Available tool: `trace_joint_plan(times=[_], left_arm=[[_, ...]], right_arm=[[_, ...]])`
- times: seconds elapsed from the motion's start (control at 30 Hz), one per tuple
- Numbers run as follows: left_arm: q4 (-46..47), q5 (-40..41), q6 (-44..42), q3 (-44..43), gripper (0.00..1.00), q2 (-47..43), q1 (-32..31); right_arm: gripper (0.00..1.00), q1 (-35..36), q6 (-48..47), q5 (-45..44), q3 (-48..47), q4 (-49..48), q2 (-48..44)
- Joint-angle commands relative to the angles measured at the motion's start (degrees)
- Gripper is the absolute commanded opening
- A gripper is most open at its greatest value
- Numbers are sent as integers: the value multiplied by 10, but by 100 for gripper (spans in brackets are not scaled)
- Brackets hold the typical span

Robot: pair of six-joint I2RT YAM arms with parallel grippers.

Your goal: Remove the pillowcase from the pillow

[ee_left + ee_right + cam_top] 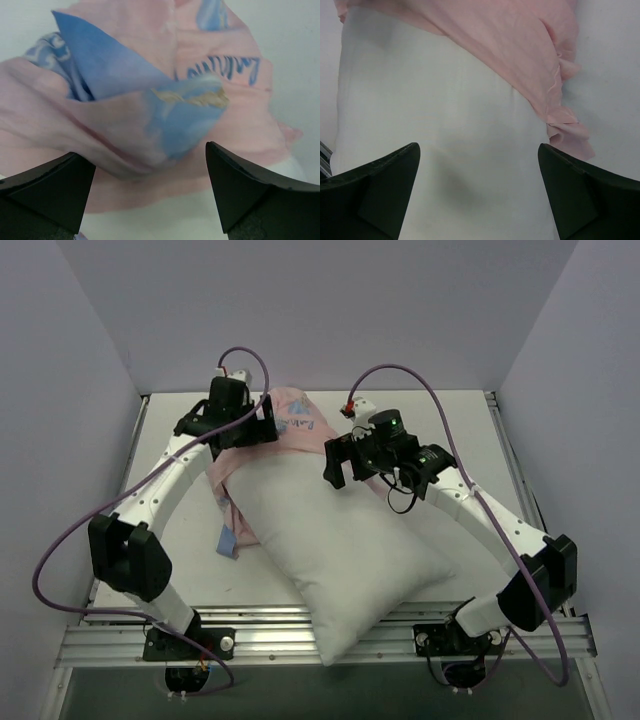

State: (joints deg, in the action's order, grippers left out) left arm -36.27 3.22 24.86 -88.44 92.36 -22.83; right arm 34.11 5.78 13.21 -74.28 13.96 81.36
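Pillowcase (290,425) bunched on the pillow's (350,550) far end (pink side out), hem just past right tool (478,145); left tool (142,150) likewise released, empty

The pillowcase (125,125) is shown pale pink on its turned-out side, with a folded flap in blue streaked with white and gold, and blue lettering. The pillow (350,550) is seen in plain white. The worktop (470,430) is white, and purple cables (244,349) are noted
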Motion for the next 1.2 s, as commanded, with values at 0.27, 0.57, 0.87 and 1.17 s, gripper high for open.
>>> trace_joint_plan(times=[0.27,0.57,0.87,1.17], left_arm=[[19,-5,-36,-175,97,126,52],[-74,171,-117,-269,97,137,97],[34,27,-298,-219,97,93,26],[-64,-164,-392,-282,100,183,-30]], right_arm=[[97,48,70,11,32,-17,73],[0,47,33,8,93,-24,71],[0,46,-47,25,85,3,29],[0,45,-79,47,71,25,22]])
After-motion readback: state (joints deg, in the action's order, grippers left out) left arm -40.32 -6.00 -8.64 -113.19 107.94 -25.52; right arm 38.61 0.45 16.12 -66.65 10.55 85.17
